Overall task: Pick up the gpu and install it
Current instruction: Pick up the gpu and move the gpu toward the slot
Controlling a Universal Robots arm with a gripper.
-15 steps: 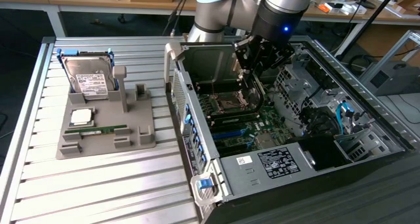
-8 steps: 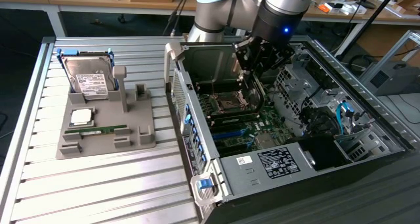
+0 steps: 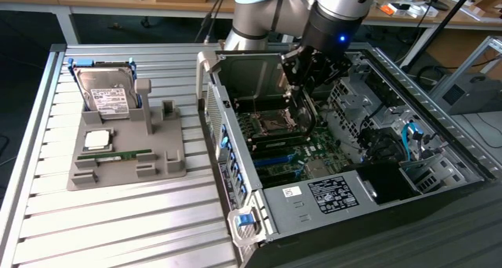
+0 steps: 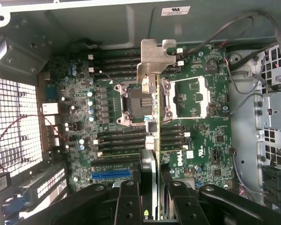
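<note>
- Gripper (image 4: 153, 190) is narrowed onto the gpu (image 4: 155, 108), which is clamped edge-on between both fingers. The silver bracket (image 4: 152, 58) is at the end far from the grip.
- The card hangs inside the open computer case (image 3: 235, 162), above the motherboard (image 4: 201, 140) and over the CPU socket (image 4: 133, 101). It is not seated.
- My judgement: keep the card square and go slowly. The blue slot (image 4: 110, 174) lies off to one side.
- Edges: cables (image 4: 243, 28) and the drive cage (image 4: 271, 122) crowd one flank. Open room lies over mid-board.
</note>
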